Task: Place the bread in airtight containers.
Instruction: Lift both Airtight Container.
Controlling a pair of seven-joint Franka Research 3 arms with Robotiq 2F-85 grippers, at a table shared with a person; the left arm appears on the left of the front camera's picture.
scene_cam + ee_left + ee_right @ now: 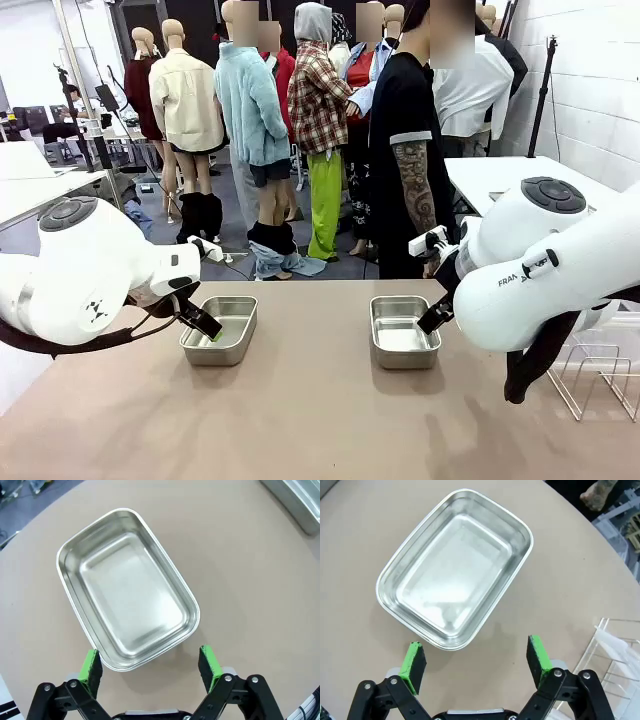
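Left tool [150, 666] straddles left pan [130, 590]; right tool [476, 662] borders right pan [455, 565].

You've got two steel pans (left pan [228, 322], right pan [400, 335]), two pincers (left pincer [149, 651], right pincer [474, 642]) and one wire rack [600, 375].

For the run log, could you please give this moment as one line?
left hand: open, near left pan | right hand: open, near right pan | pans empty, uncovered
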